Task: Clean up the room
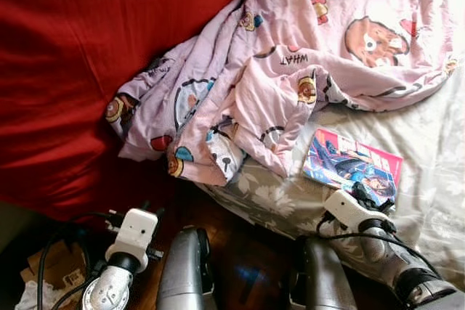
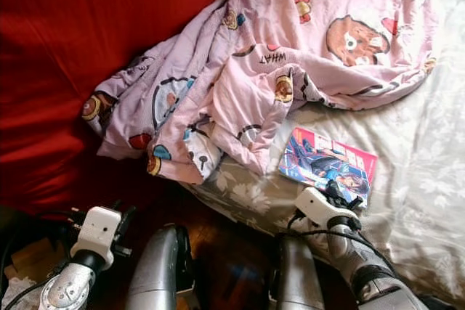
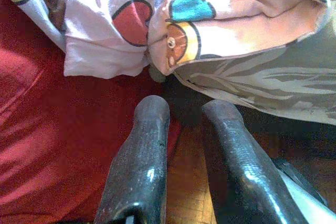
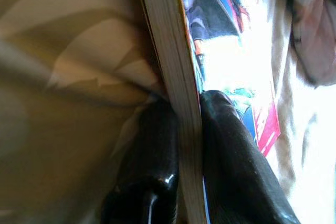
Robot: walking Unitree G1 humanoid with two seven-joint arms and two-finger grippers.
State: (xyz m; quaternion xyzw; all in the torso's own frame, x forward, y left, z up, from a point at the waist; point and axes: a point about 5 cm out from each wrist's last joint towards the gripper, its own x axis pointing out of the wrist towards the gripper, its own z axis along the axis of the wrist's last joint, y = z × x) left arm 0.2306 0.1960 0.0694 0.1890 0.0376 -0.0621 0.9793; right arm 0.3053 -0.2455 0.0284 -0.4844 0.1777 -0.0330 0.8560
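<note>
In the left eye view, a comic book [image 1: 352, 165] lies on the bed [image 1: 436, 143], on the pale flowered sheet, just beside the edge of a crumpled pink cartoon blanket [image 1: 290, 70] that spills off the bed toward a red cover [image 1: 65, 70]. The right gripper [image 1: 369, 195] sits at the book's near corner. The left gripper [image 1: 134, 215] hangs low over the dark wooden floor [image 1: 247, 266], beside a cardboard box [image 1: 51, 270] whose contents cannot be made out.

In the left wrist view, the left gripper's fingers [image 3: 142, 150] are spread apart and hold nothing, pointing at the blanket's hanging edge.

In the right wrist view, the right gripper's fingers [image 4: 231, 150] pinch the comic book's page edge between them.
</note>
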